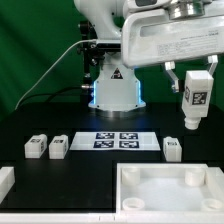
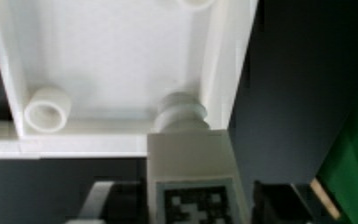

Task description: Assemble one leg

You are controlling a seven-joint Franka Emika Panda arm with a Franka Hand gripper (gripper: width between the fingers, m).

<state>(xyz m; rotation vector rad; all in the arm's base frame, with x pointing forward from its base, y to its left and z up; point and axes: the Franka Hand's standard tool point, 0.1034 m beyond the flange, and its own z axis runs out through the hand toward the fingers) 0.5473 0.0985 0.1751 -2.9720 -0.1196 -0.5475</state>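
My gripper (image 1: 195, 80) is shut on a white leg (image 1: 195, 103) with a black-and-white tag and holds it upright in the air, above the large white tray-like part (image 1: 170, 190) at the exterior view's right. In the wrist view the held leg (image 2: 194, 165) fills the space between my dark fingers (image 2: 114, 200), with the tray (image 2: 123, 60) and its round corner sockets (image 2: 46, 110) below. Three more legs lie on the black table: two at the exterior view's left (image 1: 36, 147) (image 1: 58, 148), one right of the marker board (image 1: 172, 148).
The marker board (image 1: 115, 140) lies in the middle of the table before the robot base (image 1: 112, 85). A white block (image 1: 5, 182) sits at the exterior view's left edge. A green backdrop stands behind.
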